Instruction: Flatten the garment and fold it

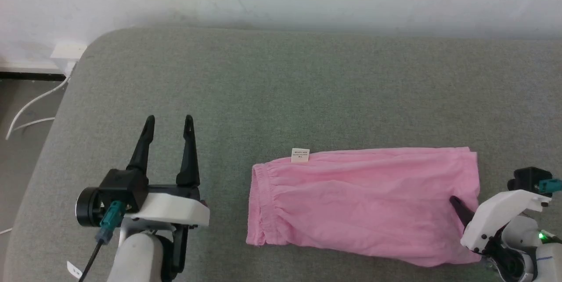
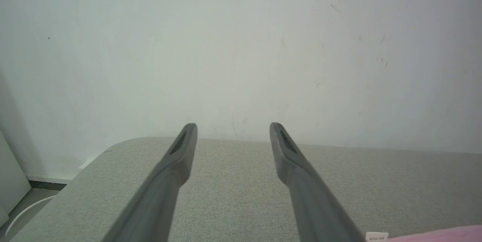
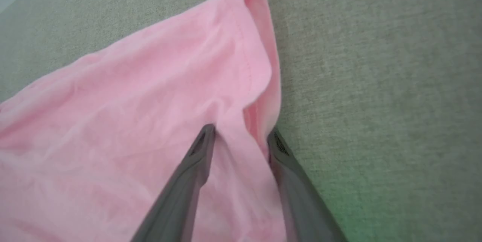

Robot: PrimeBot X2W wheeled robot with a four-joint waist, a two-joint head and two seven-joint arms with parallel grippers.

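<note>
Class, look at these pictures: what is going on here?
A two-armed robot is working on pink shorts lying fairly flat on a grey padded surface, waistband to the robot's left. The right gripper is at the leg-hem end, its fingers either side of a raised ridge of cloth; whether they pinch it firmly is unclear. The left gripper hovers open over the bare surface beside the waistband, touching nothing.

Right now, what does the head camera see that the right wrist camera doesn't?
Head view, not the right wrist view: the open left claw, the white label and the waistband. Right wrist view, not the head view: the pink shorts bunched up between the fingers of the right claw. Both: the pink shorts, the right claw and the grey surface.
</note>
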